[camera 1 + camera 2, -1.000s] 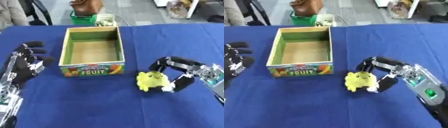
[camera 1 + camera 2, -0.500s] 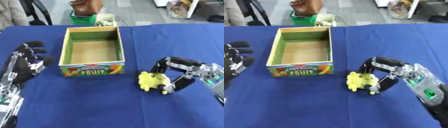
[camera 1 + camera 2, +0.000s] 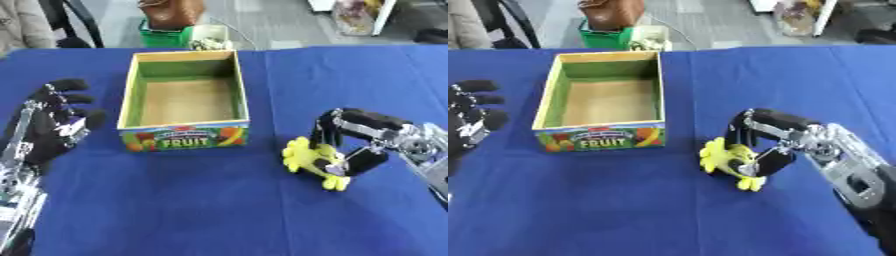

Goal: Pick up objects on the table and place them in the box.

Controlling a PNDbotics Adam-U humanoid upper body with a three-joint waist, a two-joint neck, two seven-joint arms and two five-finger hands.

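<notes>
While the left hand [image 3: 48, 127] rests open by the worktop's left edge, the right hand [image 3: 354, 145] curls round 1 yellow toy [image 3: 308, 159] beside the empty box [image 3: 184, 137], seemingly gripping to lift.

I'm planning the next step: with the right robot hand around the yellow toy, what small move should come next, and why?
Probably lift it slightly. The right robot hand has fingers curled round the yellow toy, which seems still low over the blue table. The fruit box stands open and empty to its left, so the toy must clear the wall.
</notes>
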